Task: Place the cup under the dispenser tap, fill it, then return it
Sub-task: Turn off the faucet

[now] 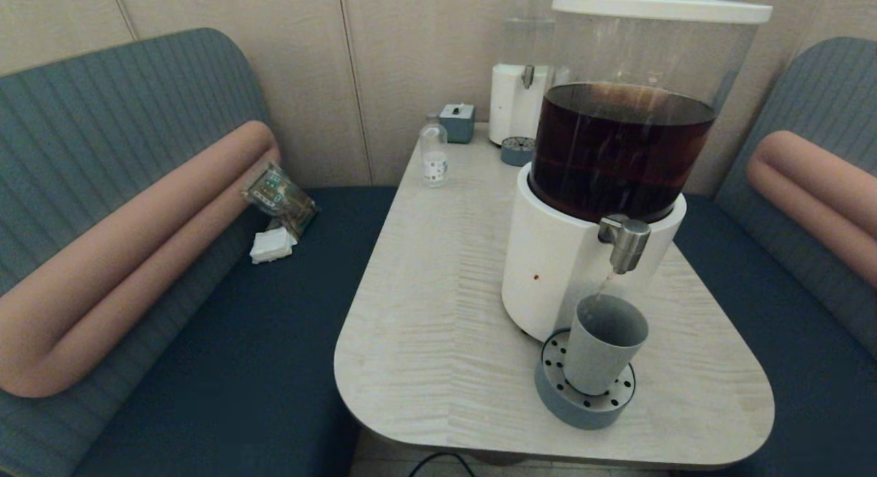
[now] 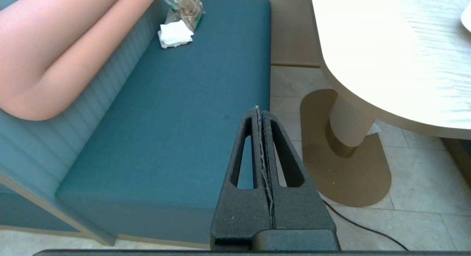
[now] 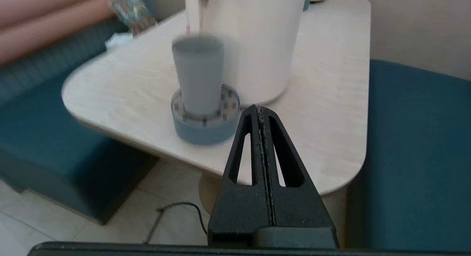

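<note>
The grey-blue cup [image 1: 603,350] stands upright on the round drip tray [image 1: 582,395], directly below the steel dispenser tap [image 1: 625,244] of the large dispenser [image 1: 616,155] with dark brown liquid. A thin stream runs from the tap into the cup. In the right wrist view the cup [image 3: 198,75] is ahead of my right gripper [image 3: 260,109], which is shut, empty and held off the table's near edge. My left gripper [image 2: 259,110] is shut and empty, parked low over the teal bench beside the table. Neither arm shows in the head view.
A smaller clear-liquid dispenser [image 1: 524,72] with its own small tray [image 1: 517,150] stands at the back of the table [image 1: 438,292], beside a small bottle [image 1: 434,155] and a blue-grey box [image 1: 458,122]. A snack packet [image 1: 279,196] and tissue [image 1: 272,245] lie on the left bench.
</note>
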